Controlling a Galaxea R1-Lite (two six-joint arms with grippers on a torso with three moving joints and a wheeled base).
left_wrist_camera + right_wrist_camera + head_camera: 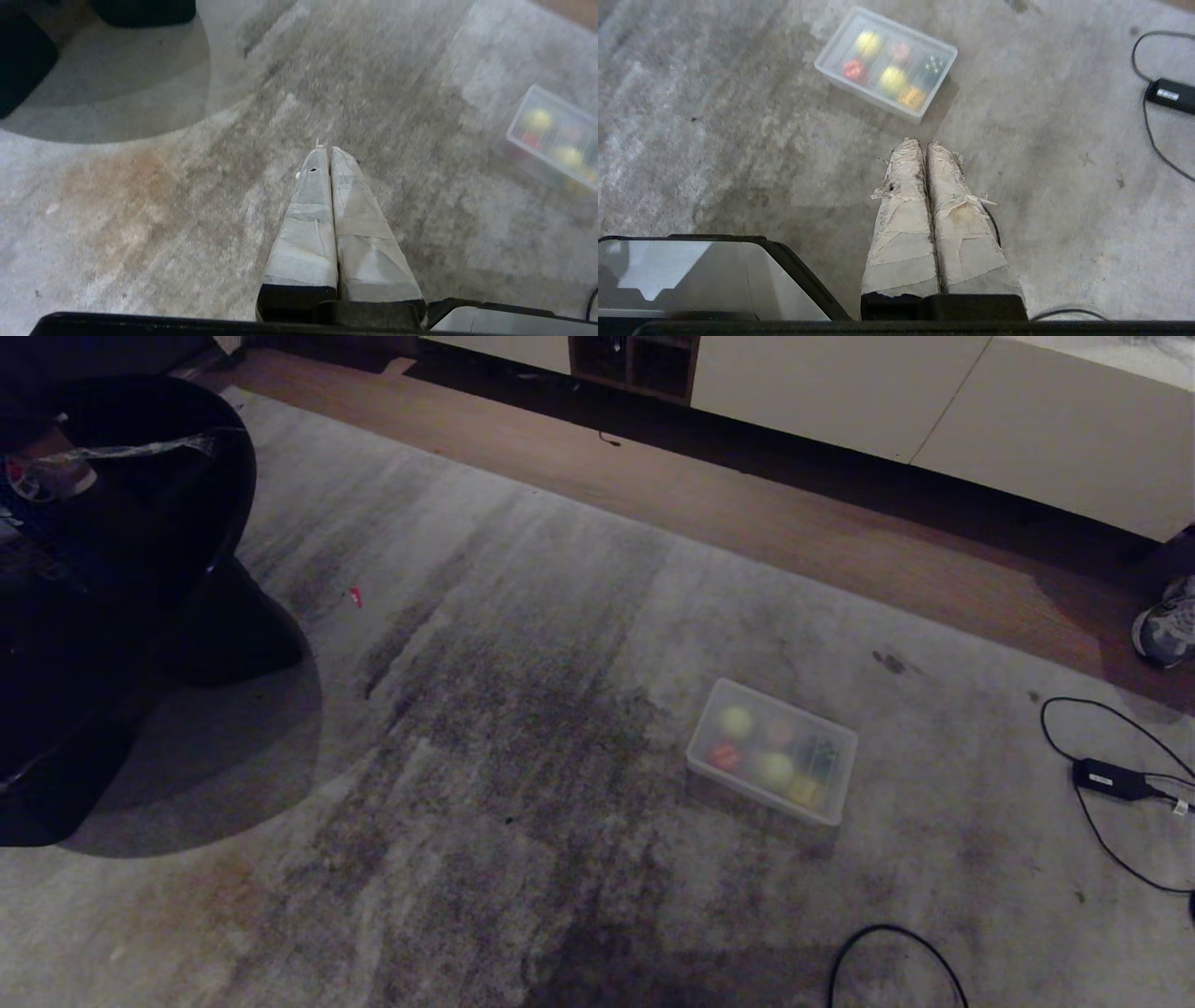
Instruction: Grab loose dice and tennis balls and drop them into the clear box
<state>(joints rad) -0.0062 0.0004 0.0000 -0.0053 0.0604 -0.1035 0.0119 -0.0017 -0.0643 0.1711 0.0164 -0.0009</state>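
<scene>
Taped in pale, frayed wrapping, the right gripper (924, 147) hangs over the carpet (523, 728) with its two fingers pressed together and nothing between them. Just ahead of its tips, a little to the side, sits the clear box (941, 70) on the carpet, apart from the gripper. Through its cloudy walls show two tennis balls (867, 43), yellow-green, and several dice (853, 69): a red one, a dark green one with light pips, an orange-yellow one, and what may be a tan or pinkish one, too blurred to be sure.

The left gripper (328, 150), wrapped in smoother grey tape, is likewise closed on nothing above bare carpet. From it the box lies well off to the side, near the edge of the left wrist view.

In the head view neither arm appears. The box rests right of centre on the stained grey carpet. A black cable with a power brick (1111, 778) lies further right, a shoe (1165, 627) stands on the wood floor (747, 523), and a dark rounded piece of furniture (140, 569) fills the left.
</scene>
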